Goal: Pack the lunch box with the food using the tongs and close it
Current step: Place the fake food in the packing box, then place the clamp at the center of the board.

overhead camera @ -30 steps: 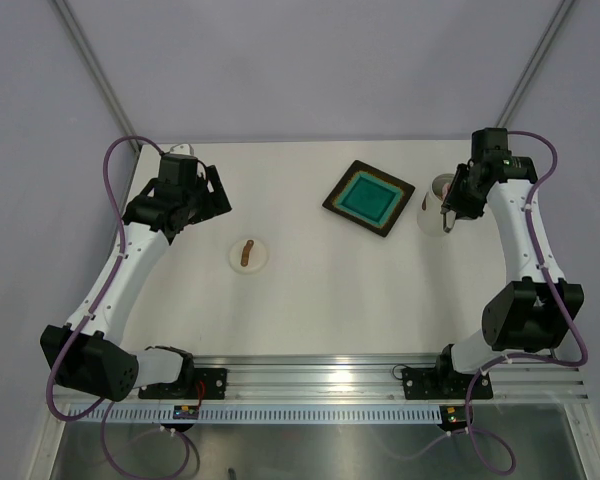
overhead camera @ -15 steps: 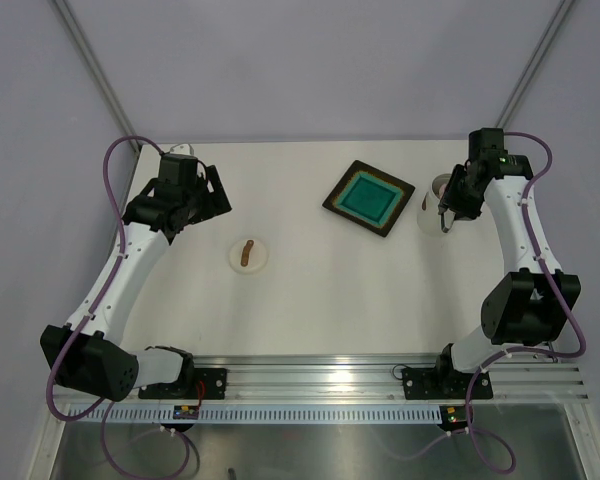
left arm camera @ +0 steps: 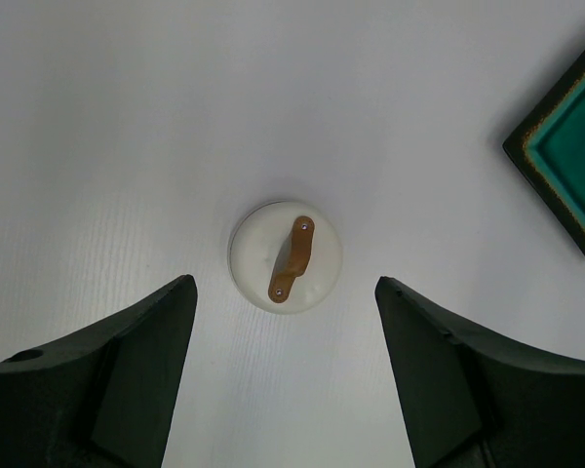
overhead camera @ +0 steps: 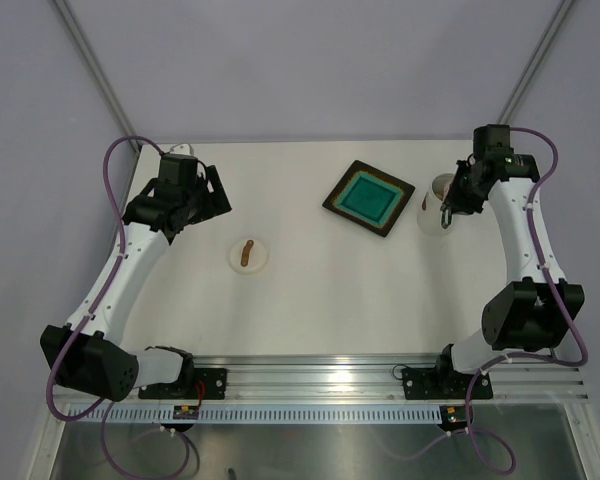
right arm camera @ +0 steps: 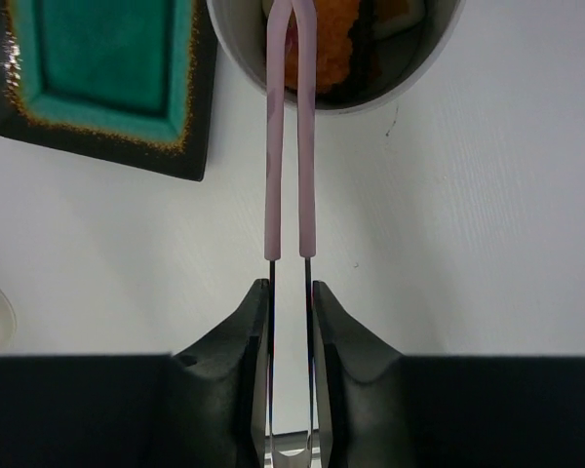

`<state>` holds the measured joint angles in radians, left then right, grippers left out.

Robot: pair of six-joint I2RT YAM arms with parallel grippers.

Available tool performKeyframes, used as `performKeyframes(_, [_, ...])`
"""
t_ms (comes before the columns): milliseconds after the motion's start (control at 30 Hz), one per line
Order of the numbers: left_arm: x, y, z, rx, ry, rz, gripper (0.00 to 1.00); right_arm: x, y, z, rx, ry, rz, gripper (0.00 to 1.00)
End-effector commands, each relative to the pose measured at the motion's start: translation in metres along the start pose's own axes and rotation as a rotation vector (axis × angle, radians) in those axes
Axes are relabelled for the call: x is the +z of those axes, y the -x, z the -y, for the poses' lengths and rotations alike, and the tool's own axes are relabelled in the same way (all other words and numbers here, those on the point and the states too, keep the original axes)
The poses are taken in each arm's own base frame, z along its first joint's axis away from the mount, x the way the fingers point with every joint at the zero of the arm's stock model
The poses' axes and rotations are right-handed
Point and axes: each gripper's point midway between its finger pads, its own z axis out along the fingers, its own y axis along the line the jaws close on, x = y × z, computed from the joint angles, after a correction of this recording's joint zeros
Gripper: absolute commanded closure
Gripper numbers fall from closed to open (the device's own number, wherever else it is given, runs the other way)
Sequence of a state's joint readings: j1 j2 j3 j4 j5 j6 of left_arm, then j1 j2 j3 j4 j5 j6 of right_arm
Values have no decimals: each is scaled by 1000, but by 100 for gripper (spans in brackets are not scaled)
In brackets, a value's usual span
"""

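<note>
The lunch box (right arm camera: 236,41), a white round tub, stands open at the table's far right (overhead camera: 429,213), beside the tray. Food lies inside it: an orange piece (right arm camera: 330,49) and a cream one (right arm camera: 402,14). My right gripper (right arm camera: 291,288) is shut on the pink tongs (right arm camera: 271,146), whose two arms are squeezed nearly together, tips meeting over the orange food inside the tub. In the top view this gripper (overhead camera: 447,218) hangs at the tub's right side. The lid (left arm camera: 320,255) with its brown handle lies flat at centre left (overhead camera: 248,255). My left gripper (left arm camera: 284,283) hovers open high above it, empty.
A black square tray with a teal centre (overhead camera: 368,198) sits left of the tub; it shows bare in the right wrist view (right arm camera: 107,58) and at the left wrist view's edge (left arm camera: 565,166). Frame posts rise at both far corners.
The right gripper has squeezed the tongs narrower and shifted slightly at the tub. The left arm and the lid have not moved.
</note>
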<state>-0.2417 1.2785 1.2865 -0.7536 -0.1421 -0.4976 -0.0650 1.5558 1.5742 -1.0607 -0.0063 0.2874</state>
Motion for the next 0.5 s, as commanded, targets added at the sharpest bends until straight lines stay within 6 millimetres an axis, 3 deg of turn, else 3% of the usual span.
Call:
performKeyframes(0, [-4, 16, 6, -16, -33, 56, 22, -63, 31, -23, -30, 115, 183, 79])
performKeyframes(100, [0, 13, 12, -29, -59, 40, 22, -76, 25, -39, -80, 149, 191, 79])
performKeyframes(133, [2, 11, 12, -29, -58, 34, 22, -78, 12, -64, -148, 189, 180, 80])
performKeyframes(233, [3, 13, 10, -29, -44, 38, 22, -74, -14, -97, -276, 175, 194, 81])
performKeyframes(267, [2, 13, 8, -26, -32, 41, 22, -75, -35, -123, -348, 229, 179, 81])
performKeyframes(333, [0, 17, 8, -26, -27, 51, 22, -60, -65, -153, -432, 280, 167, 80])
performKeyframes(433, [-3, 15, 7, -29, -28, 50, 22, -36, -84, -170, -478, 273, 172, 80])
performKeyframes(467, [-4, 15, 6, -33, -30, 52, 22, -25, -104, -181, -508, 291, 134, 80])
